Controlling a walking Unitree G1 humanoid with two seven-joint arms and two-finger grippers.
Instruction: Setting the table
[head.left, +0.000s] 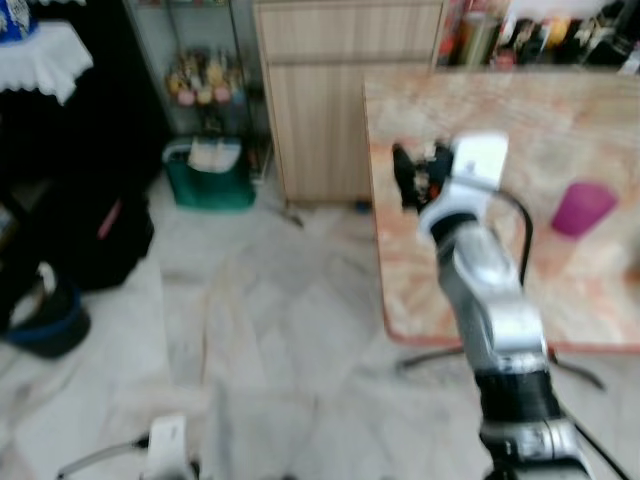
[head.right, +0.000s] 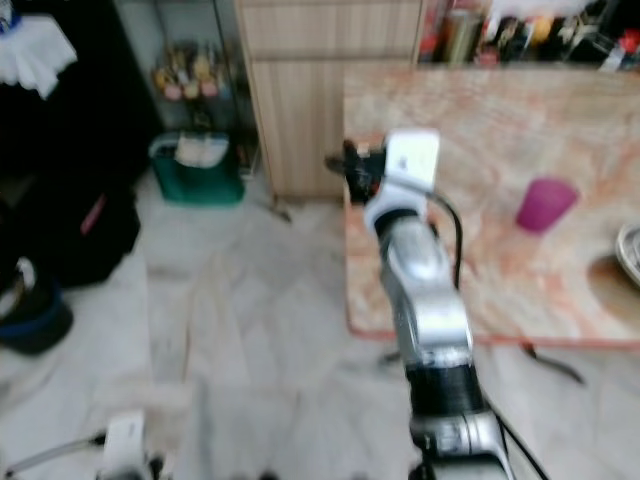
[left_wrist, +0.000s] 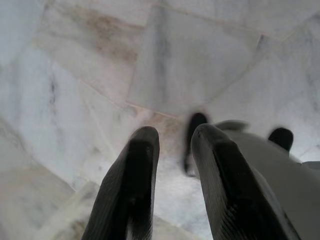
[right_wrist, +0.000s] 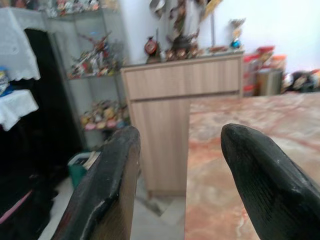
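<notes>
Marble, veined in pink and cream and polished to a soft sheen, formed the top of the table (head.left: 560, 130), a broad slab with a straight near edge carried on thin metal legs. On it stood a magenta plastic cup (head.left: 582, 208) — a short tapered tumbler, upright, open mouth up, well in from the table's near edge and toward its right side. The curved rim of a pale plate (head.right: 630, 250) showed at the far right of the tabletop, apart from the cup.

The right gripper (right_wrist: 180, 150) was raised over the table's left edge, at the end of a jointed silver arm with black collars; its two black fingers (right_wrist: 107, 185), rounded and finely ribbed, stood wide apart with nothing between them, well to the left of the cup. The left gripper (left_wrist: 172, 165) hung low over the floor (head.left: 280, 330) of white, grey-veined marble tiles, its fingers slightly parted and empty.

Beyond the table stood a light wood-grain cabinet (head.left: 340, 100). Left of it, a glass shelf (head.left: 205, 80) held small blurred objects, with a green bin (head.left: 210, 175) at its foot — both softened by motion blur.
</notes>
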